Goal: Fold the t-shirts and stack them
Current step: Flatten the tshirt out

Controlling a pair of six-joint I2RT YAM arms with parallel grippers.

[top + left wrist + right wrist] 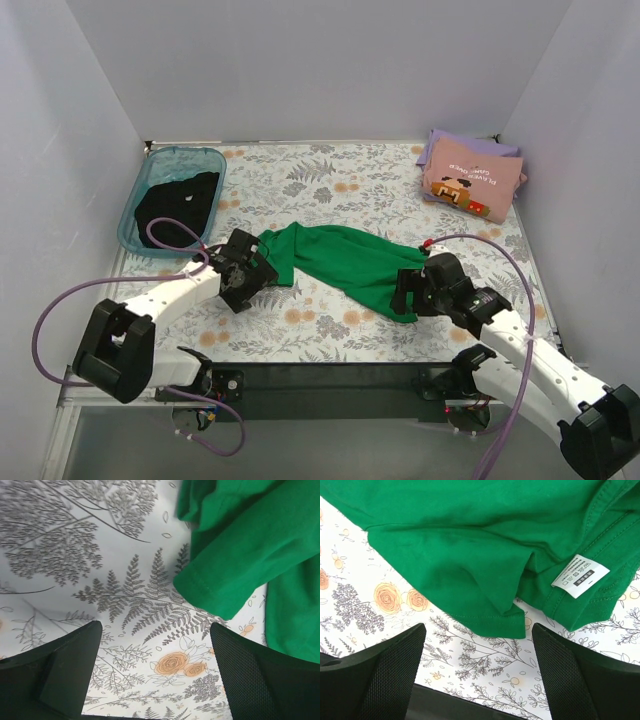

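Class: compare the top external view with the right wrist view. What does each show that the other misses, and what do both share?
Only top external: the bin holding a black tee, the pink tee stacked on the lavender tee, and the left end effector. Only right wrist: the white label on the green tee. Both: the green tee, the floral table, and the right end effector.

The pink tee covers most of the lavender tee; the care label is unreadable.
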